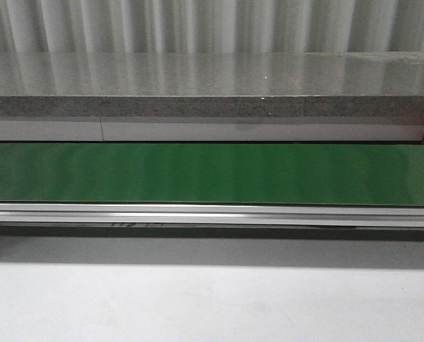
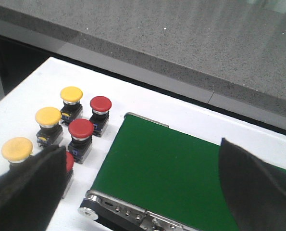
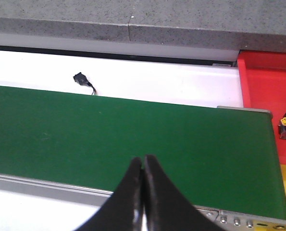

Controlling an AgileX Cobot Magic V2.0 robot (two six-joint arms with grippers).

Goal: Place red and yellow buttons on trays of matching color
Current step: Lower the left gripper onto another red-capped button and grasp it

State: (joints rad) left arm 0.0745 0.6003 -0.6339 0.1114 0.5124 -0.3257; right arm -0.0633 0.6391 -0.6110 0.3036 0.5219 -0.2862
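Left end effector (image 2: 143,192) just beside buttons (image 2: 80,128)

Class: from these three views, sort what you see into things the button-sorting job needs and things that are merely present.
Needed: yellow buttons, red buttons, red tray, left gripper, right gripper.

Merely present: green conveyor belt, grey stone counter, small black connector with a wire.

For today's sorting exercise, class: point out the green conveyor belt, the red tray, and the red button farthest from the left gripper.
green conveyor belt (image 1: 212,173), front view, middle of its surface.
red tray (image 3: 263,82), right wrist view, bare floor.
red button (image 2: 100,103), left wrist view, cap top.
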